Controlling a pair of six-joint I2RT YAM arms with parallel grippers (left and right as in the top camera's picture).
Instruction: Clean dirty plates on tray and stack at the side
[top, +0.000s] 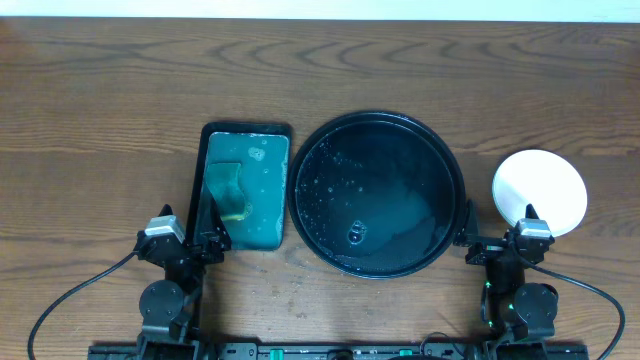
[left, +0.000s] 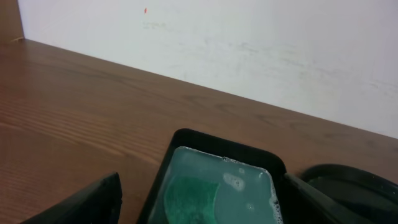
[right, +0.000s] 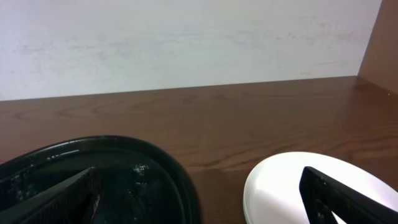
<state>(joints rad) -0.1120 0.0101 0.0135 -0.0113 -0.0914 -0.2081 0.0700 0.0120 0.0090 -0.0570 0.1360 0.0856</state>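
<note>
Resting on the brown wooden table (top: 100, 100), just right of the large round glossy black tray (top: 400, 170), the small round white plates (top: 545, 185) show from above as a single unmarked disc, so I cannot tell how many are stacked there. They lie near the tray's rim but apart from it. The black tray's floor is wet and speckled with droplets. Close against its left side, perhaps touching, sits a rectangular black tray (top: 246, 129) filled with pale cloudy water. A green sponge (top: 230, 190) lies in its near-left part. The left gripper (left: 202, 186) hangs at the near end of the rectangular tray, jaws spread wide and holding nothing. The right gripper (right: 199, 174) sits between the round tray and the plates. In its wrist view one finger stands before each, and it too is fully released with nothing in its grasp.
</note>
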